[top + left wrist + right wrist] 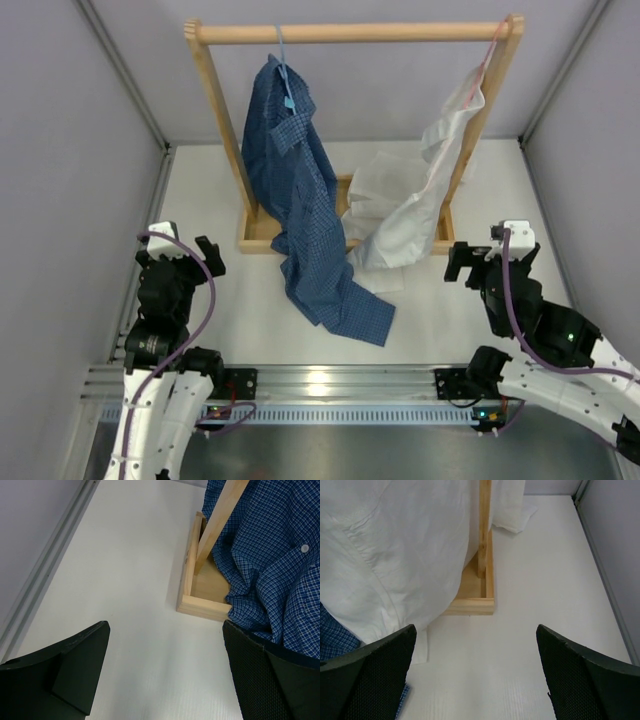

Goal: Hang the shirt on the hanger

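Overhead, the shirt is hanging from the hanger, which is hooking over the left end of the rack rail. Its tail is trailing onto the table in front of the rack's base. The white shirt is dangling from the pink hanger at the rack's right end. The left gripper and right gripper are sitting wide open and empty, well apart from the rack.

At the left wrist, the left gripper is gaping at bare table, with the shirt draping over the rack corner.

At the right wrist, the right gripper is gaping too, holding nothing, facing the white shirt beside the rack post.

I'm judging the job nearly finished. The cloth is looking bunched and lopsided, and I cannot tell whether both shoulders are seated.
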Action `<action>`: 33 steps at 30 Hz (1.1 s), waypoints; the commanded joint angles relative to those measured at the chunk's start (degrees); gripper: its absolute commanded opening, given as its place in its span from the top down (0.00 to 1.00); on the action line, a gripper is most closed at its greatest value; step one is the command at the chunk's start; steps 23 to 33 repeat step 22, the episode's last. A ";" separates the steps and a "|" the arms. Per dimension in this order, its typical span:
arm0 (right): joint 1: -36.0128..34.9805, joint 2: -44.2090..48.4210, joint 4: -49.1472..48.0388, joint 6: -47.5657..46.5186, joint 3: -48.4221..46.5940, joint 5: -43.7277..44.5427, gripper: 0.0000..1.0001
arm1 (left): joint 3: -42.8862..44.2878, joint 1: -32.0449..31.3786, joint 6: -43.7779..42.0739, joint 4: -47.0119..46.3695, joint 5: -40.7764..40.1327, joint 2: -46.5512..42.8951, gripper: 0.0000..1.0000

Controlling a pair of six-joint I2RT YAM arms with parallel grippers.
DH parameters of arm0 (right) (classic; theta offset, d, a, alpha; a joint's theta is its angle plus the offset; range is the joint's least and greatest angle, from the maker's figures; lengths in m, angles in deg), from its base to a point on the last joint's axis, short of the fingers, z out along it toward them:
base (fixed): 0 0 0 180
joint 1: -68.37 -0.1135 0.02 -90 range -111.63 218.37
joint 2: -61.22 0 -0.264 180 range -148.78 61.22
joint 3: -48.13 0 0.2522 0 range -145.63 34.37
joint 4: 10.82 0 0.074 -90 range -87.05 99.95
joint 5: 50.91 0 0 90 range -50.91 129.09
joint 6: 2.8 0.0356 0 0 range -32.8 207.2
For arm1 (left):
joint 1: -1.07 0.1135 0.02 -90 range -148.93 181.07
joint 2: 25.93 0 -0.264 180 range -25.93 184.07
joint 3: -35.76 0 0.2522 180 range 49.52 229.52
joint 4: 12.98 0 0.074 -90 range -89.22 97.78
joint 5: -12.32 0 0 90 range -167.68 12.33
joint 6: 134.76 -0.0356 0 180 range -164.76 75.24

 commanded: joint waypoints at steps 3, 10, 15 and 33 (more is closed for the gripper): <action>0.14 1.34 1.59 0.89 -0.59 2.12 0.01 | -0.06 -0.11 -0.67 -3.46 1.79 -0.62 0.02; 0.14 0.99 1.59 1.07 0.03 1.51 0.00 | -0.14 -0.11 -0.76 -3.38 2.14 -0.88 0.02; 0.05 0.81 1.50 1.51 0.11 1.42 0.01 | -0.06 -0.11 -0.76 -3.38 2.14 -0.88 0.02; 0.14 1.43 1.59 1.60 0.11 1.07 0.00 | -0.14 -0.11 -0.85 -3.55 2.40 -0.88 0.02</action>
